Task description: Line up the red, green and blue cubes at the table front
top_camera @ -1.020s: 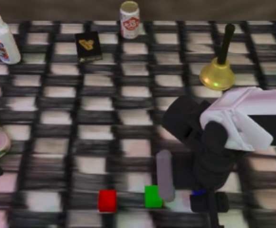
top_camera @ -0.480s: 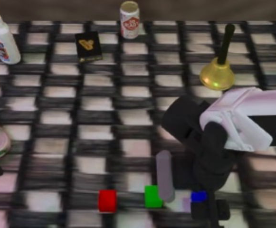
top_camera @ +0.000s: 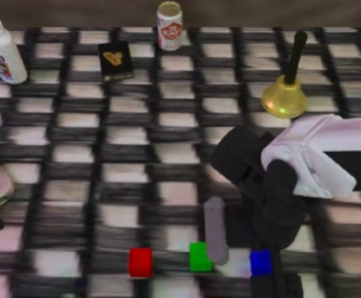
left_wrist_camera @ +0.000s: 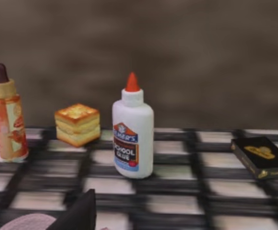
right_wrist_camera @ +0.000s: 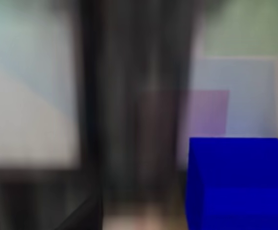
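From above, the 3 cubes sat in a row at the table (top_camera: 74,153) front: red cube (top_camera: 140,262), green cube (top_camera: 199,257), blue cube (top_camera: 260,262). The right gripper (top_camera: 245,257) hung over the blue one, spread open, gripping nothing. Left arm sat parked at the left edge.

Left wrist view: a glue bottle (left_wrist_camera: 132,132).

Right wrist view: blue cube (right_wrist_camera: 239,182) up close on the grid.

You can read "ELMER'S SCHOOL GLUE" on the white glue bottle (left_wrist_camera: 132,139). The right arm's (top_camera: 329,155) black panel shows the letters "AC", cut off at the edge.
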Robot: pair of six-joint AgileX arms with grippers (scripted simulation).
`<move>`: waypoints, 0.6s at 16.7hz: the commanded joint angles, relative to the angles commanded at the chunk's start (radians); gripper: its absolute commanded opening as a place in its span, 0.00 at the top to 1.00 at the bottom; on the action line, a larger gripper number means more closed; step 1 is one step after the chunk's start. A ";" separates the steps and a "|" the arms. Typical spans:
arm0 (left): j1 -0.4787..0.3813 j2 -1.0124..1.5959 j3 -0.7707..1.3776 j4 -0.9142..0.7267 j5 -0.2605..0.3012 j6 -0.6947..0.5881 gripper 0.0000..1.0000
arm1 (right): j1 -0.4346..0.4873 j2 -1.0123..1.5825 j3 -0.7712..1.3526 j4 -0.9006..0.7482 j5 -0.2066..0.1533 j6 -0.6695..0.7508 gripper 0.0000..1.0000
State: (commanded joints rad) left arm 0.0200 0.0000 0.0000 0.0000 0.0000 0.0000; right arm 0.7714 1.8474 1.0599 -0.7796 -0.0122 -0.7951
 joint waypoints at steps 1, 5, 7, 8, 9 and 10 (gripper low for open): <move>0.000 0.000 0.000 0.000 0.000 0.000 0.00 | 0.000 0.000 0.000 0.000 0.000 0.000 0.00; 0.000 0.000 0.000 0.000 0.000 0.000 0.00 | 0.003 -0.014 0.031 -0.042 0.000 -0.005 0.00; 0.000 0.000 0.000 0.000 0.000 0.000 0.00 | 0.003 -0.041 0.074 -0.117 0.000 -0.005 0.00; 0.000 0.000 0.000 0.000 0.000 0.000 0.00 | 0.003 -0.056 0.097 -0.163 0.000 -0.006 0.00; 0.000 0.000 0.000 0.000 0.000 0.000 0.00 | 0.004 -0.072 0.120 -0.205 0.000 -0.006 0.00; 0.000 0.000 0.000 0.000 0.000 0.000 0.00 | 0.004 -0.086 0.141 -0.239 0.000 -0.007 0.00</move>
State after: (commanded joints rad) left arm 0.0200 0.0000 0.0000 0.0000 0.0000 0.0000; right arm 0.7756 1.7611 1.2006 -1.0182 -0.0126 -0.8020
